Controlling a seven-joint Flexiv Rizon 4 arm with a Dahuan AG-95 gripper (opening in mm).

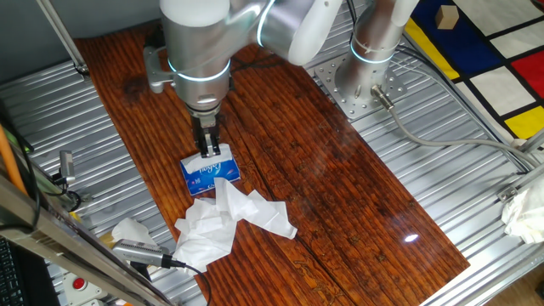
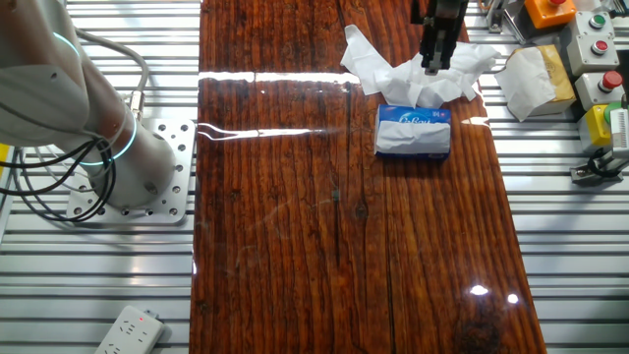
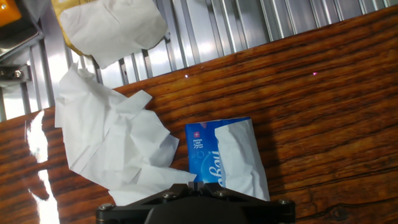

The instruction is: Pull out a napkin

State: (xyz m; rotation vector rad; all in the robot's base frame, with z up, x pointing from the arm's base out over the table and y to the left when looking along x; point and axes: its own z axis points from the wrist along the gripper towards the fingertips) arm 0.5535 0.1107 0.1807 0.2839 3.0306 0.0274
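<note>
Claw (image 1: 209, 151) pointing down, high over the table, fingers close together well above the white tissue at the pack's top opening; not touching that sheet. Seen in the other fixed view as claw (image 2: 430, 67) above the far edge of pack (image 2: 414, 131), tips in the air well above the white paper. Hand view: only the black base of the claw at the bottom edge, fingertips not visible.

Pack (image 3: 214, 155) flat on the wood table (image 1: 340, 187), blue with white lettering, a white sheet bulging from its slot on the right half.

Napkin (image 1: 225, 219) loose on the table, crumpled, pointed corners, just beside the pack on its near side in one fixed view, edge touching or overlapping the pack. Same napkin (image 2: 393, 67) behind the pack in the other fixed view; napkin (image 3: 112, 143) left of the pack in hand view.

Second crumpled tissue (image 3: 109, 28) off the wood, on the ribbed metal deck (image 1: 425, 136), over a yellowish item.
</note>
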